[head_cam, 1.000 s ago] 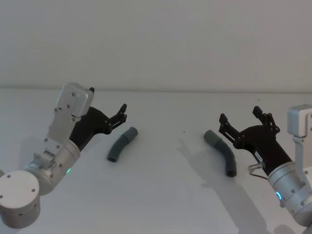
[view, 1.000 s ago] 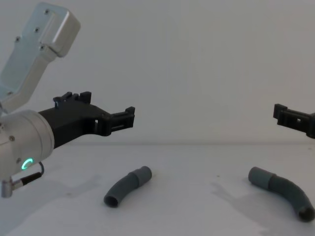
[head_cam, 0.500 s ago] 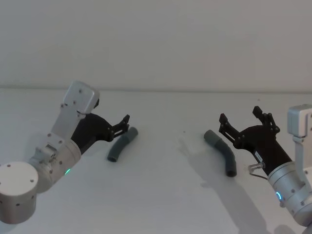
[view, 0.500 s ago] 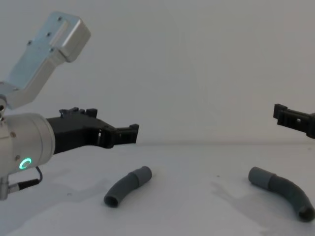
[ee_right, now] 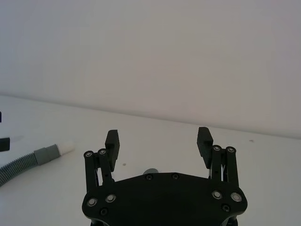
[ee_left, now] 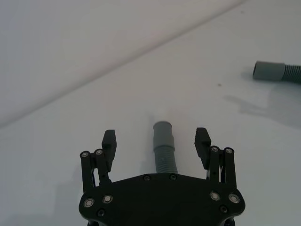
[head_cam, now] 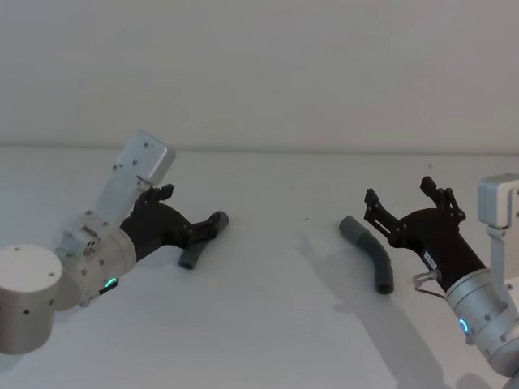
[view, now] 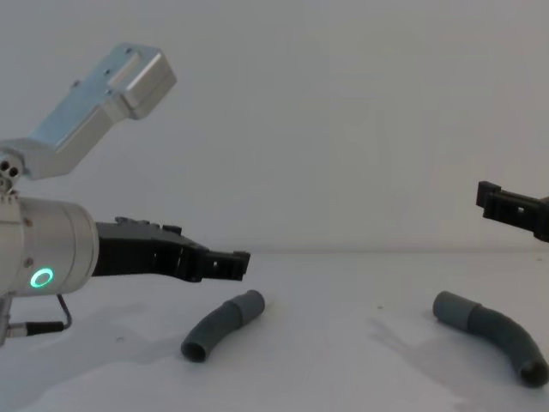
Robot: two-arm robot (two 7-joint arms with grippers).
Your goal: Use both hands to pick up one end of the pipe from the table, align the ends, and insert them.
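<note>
Down low goes the black plastic two-fingered left gripper (head_cam: 204, 232), still a little way above the plain white table (head_cam: 268, 324). The left wrist view shows why. Its fingers are spread wide, and the short curved dark-grey ribbed left hose piece (ee_left: 164, 150) lies below them untouched, with its smooth grey cuff (ee_left: 162, 129) pointing ahead. That reads as a line-up for a grip just behind the cuff, which would leave the mating end free. Nothing is held yet.

Over on the other side, the matching black right gripper (head_cam: 399, 193) is just as wide open and just as empty. It is poised above the near end of the curved grey right hose piece (head_cam: 375, 258), which lies flat on the table, well apart from its partner. It seems to be waiting its turn.

The right wrist view picks out a white tip (ee_right: 66, 147) on the far piece's cuff, so that is likely the spigot end.

Against a second ago, the left arm has swung forward and dropped. Its fingers were up in the air beside the piece, and now they are lower, above it. The right gripper has not budged, and both hose pieces lie where they lay.
</note>
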